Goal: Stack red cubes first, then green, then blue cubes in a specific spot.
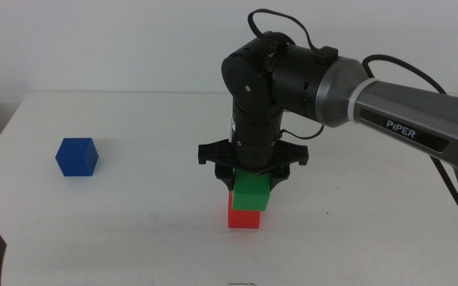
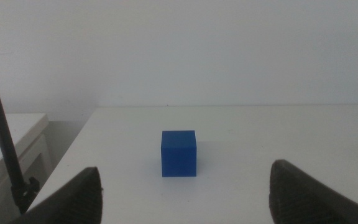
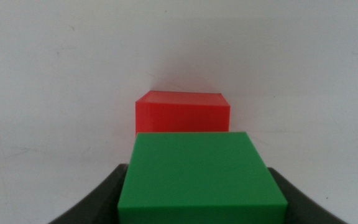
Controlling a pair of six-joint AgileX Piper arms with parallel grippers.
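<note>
Right gripper (image 1: 250, 179) is clamped on the green cube (image 1: 251, 192), which is held just above the red cube (image 1: 244, 215), slightly skewed. Blue cube (image 1: 77, 156) rests on the table (image 1: 133, 230), well apart from the red cube, toward the left arm's side. Left gripper (image 2: 185, 190) waits facing the blue cube, jaws spread apart and holding nothing.

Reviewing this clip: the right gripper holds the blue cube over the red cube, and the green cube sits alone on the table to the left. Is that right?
The colours are swapped. In the middle view the right gripper holds the green cube over the red cube, and the blue cube sits alone on the table to the left. The right wrist view confirms green between the jaws.
</note>
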